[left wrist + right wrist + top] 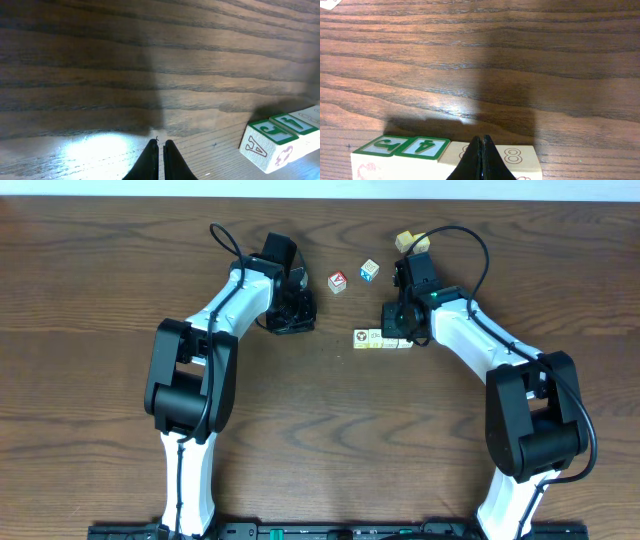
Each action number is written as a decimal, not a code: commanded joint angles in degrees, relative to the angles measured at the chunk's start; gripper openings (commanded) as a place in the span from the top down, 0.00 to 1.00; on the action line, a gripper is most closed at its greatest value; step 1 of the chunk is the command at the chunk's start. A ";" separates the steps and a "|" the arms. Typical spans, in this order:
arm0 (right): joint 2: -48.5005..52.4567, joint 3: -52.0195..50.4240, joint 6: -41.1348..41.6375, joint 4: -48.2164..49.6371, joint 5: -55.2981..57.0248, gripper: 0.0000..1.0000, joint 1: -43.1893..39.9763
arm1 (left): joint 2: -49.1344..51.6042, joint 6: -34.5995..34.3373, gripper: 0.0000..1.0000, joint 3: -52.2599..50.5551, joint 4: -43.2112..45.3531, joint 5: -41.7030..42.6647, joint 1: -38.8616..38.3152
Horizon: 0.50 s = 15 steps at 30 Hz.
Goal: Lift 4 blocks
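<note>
Four cream-white blocks (382,338) lie side by side in a row on the table, right of centre. My right gripper (398,328) is shut and empty, its tips at the row's far edge. In the right wrist view the shut gripper (481,139) sits over a block marked with an 8 (520,152); two green-framed blocks (422,146) lie to its left. My left gripper (292,326) is shut on nothing, well left of the row. In the left wrist view the gripper (161,144) rests low over bare wood, with the row's end block (265,147) at the lower right.
A red-faced cube (337,281) and a blue-faced cube (370,270) stand behind the row, between the two arms. Two yellow cubes (408,241) lie further back near the right arm's cable. The wooden table (100,300) spreads to both sides.
</note>
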 commanded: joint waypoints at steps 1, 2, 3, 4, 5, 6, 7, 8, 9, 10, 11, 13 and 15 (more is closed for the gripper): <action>0.11 1.01 0.63 -0.15 0.24 0.99 0.26 | -0.70 0.81 0.93 -0.42 -0.35 0.11 0.17; 0.09 1.27 0.63 -0.17 0.22 0.99 0.11 | -0.70 0.81 0.93 -0.42 -0.35 0.11 0.17; 0.09 1.79 0.63 -0.42 0.22 0.99 -0.11 | -0.70 0.81 0.93 -0.42 -0.35 0.11 0.17; 0.09 2.40 0.63 -0.85 0.22 0.99 -0.39 | -0.70 0.81 0.93 -0.42 -0.35 0.11 0.20; 0.09 3.23 0.66 -1.53 0.22 0.99 -0.74 | -0.70 0.83 0.93 -0.42 -0.37 0.11 0.17; 0.09 4.09 0.70 -2.25 0.20 0.99 -1.07 | -0.70 0.83 0.93 -0.42 -0.39 0.11 0.20; 0.09 4.90 0.96 -2.95 0.22 0.99 -1.40 | -0.70 0.83 0.93 -0.42 -0.42 0.11 0.20; 0.09 6.08 1.11 -4.07 0.20 0.99 -1.95 | -0.70 0.83 0.93 -0.42 -0.46 0.11 0.17; 0.09 6.80 1.11 -4.81 0.20 0.99 -2.29 | -0.70 0.83 0.93 -0.42 -0.50 0.11 0.17; 0.09 7.85 1.07 -5.88 0.22 0.99 -2.89 | -0.70 0.83 0.93 -0.42 -0.52 0.11 0.17; 0.09 8.63 1.07 -6.71 0.20 0.99 -3.45 | -0.70 0.83 0.93 -0.42 -0.52 0.11 0.20; 0.09 10.23 1.07 -8.85 0.17 0.99 -4.85 | -0.70 1.01 0.93 -0.42 -0.50 0.11 0.17; 0.09 10.80 1.07 -11.06 -0.07 0.99 -6.38 | -0.70 1.01 0.93 -0.42 -0.52 0.11 0.17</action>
